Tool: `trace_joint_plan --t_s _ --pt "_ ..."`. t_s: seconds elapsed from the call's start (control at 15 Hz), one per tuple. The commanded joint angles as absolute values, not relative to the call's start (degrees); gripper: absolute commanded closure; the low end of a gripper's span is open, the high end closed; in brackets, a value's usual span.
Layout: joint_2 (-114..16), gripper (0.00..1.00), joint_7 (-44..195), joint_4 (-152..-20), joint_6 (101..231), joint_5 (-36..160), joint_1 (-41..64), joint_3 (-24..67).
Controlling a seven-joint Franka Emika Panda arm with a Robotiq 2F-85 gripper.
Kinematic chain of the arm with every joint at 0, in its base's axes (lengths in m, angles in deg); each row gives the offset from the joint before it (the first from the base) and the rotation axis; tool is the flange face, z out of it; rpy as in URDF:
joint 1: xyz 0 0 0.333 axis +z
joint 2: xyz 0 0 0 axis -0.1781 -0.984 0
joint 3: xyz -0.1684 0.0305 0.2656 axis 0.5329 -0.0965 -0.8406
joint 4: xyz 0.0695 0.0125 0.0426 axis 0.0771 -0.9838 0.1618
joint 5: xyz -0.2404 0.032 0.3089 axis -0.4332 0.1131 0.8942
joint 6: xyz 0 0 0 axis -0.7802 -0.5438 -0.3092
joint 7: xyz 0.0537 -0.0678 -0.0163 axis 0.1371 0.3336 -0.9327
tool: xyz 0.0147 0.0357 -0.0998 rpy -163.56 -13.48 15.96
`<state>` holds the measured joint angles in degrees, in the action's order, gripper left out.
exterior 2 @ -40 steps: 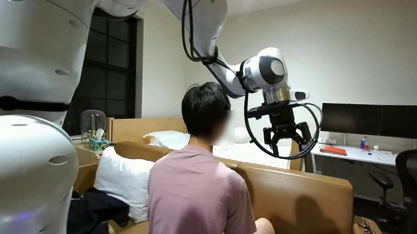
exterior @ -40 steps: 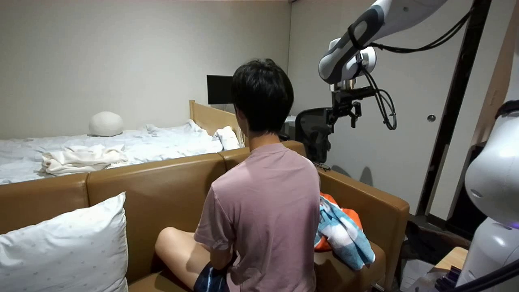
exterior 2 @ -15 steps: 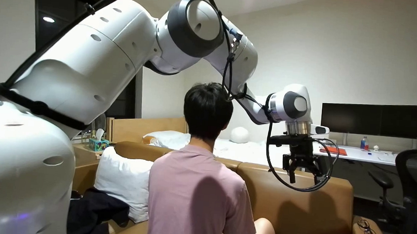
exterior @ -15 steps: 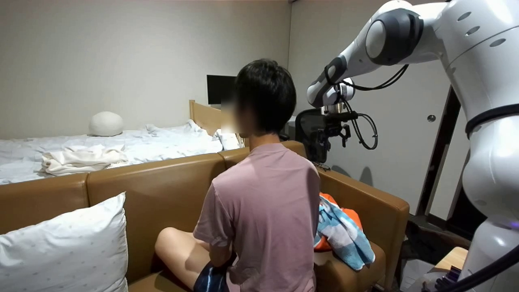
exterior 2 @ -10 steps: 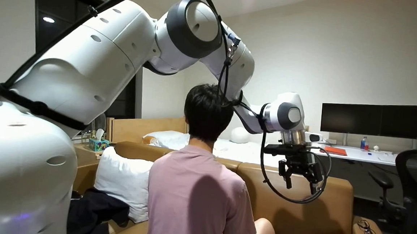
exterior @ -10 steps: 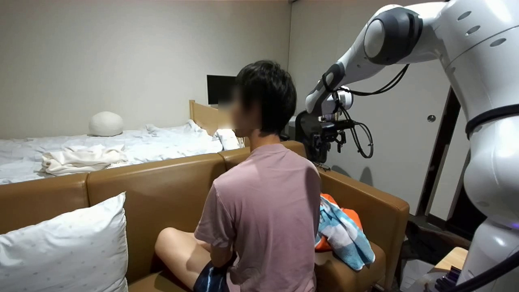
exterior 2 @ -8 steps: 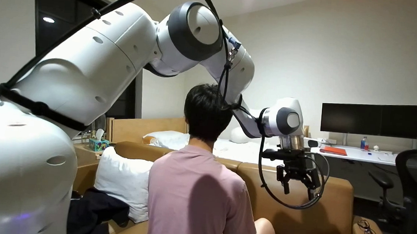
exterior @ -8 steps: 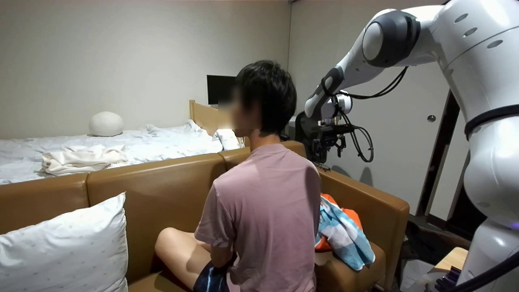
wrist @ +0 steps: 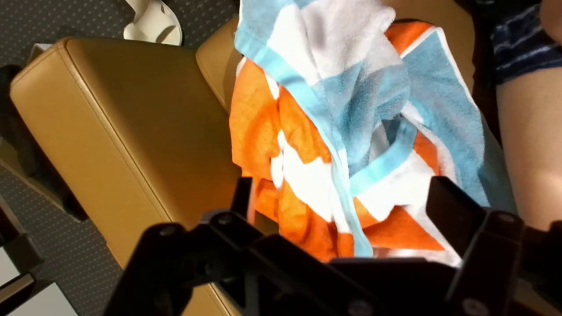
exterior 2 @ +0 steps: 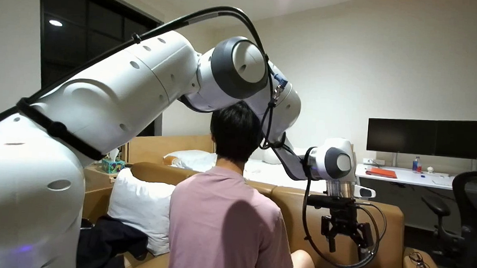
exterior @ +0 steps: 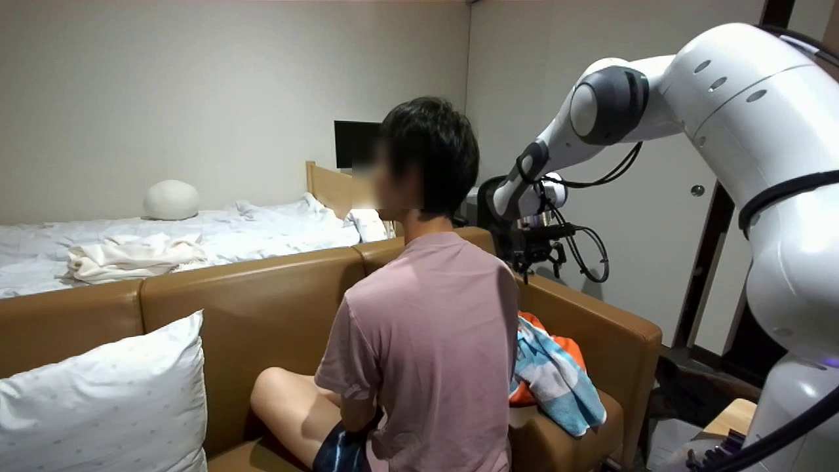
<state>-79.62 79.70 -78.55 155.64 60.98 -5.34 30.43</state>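
In an exterior view, one person (exterior: 432, 354) partly hides one towel (exterior: 557, 383) on the sofa (exterior: 262, 308); in an exterior view, one pair of glasses (exterior 2: 422, 265) lies nearby; in the wrist view, the gripper (wrist: 341, 193) hangs spread above the towel.

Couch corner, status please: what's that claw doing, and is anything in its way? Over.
Gripper open, empty, above the towel. Towel crumpled on the couch, untouched. Seated person's leg close beside it.
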Motion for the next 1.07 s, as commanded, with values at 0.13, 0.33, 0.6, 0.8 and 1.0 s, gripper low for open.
trace_joint_plan --t_s 0.13,0.33,0.6,0.8,1.0 --pt "-87.4 0.00 79.7 -66.9 146.4 62.6 -7.9 30.3" --pt "-87.5 0.00 78.6 -64.7 143.7 62.5 -8.7 30.0" --pt "-87.8 0.00 79.5 -65.1 145.0 61.2 -7.9 30.6" --pt "-85.9 0.00 80.2 -68.7 149.3 60.9 -7.6 30.4" --pt "-87.2 0.00 80.5 -69.9 154.4 61.1 -7.3 30.2"
